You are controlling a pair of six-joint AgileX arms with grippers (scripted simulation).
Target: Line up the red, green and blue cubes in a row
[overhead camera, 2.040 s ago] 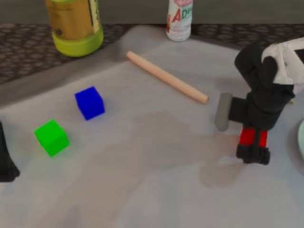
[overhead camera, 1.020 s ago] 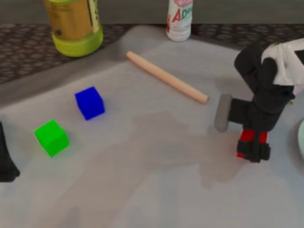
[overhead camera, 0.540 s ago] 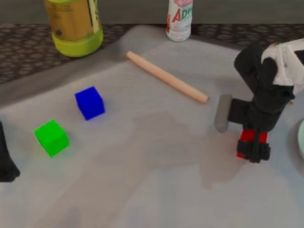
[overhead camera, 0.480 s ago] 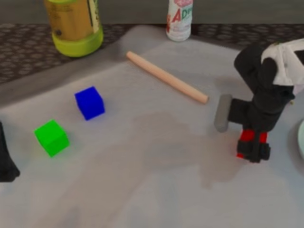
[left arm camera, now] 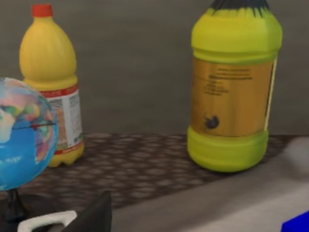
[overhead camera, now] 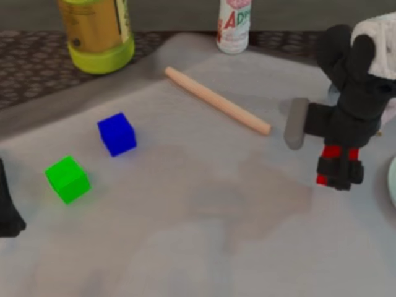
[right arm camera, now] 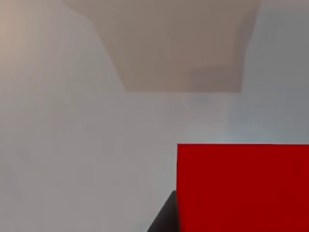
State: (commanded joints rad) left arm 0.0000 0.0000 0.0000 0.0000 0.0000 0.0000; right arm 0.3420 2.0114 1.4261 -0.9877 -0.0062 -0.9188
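The red cube (overhead camera: 332,153) sits between the fingers of the right gripper (overhead camera: 338,174) at the right side of the table, only slivers of red showing past the black fingers in the top view. Being a cube, it has no long axis; its visible faces run square with the gripper. In the right wrist view the red cube (right arm camera: 243,187) fills the lower corner, its top edge level, with bare grey table (right arm camera: 87,159) and a shadow beyond it. The right gripper is clamped on the cube, jaws spread just to the cube's width. Whether the cube touches the table cannot be told.

The blue cube (overhead camera: 116,133) lies on the left half of the table, turned a little off square, and the green cube (overhead camera: 67,179) lies near it, closer to the left edge, also turned. They are apart from each other and well apart from the red one.

A wooden rod (overhead camera: 217,100) lies slanted between the blue cube and the right arm. The left gripper (overhead camera: 7,207) is parked at the left edge.
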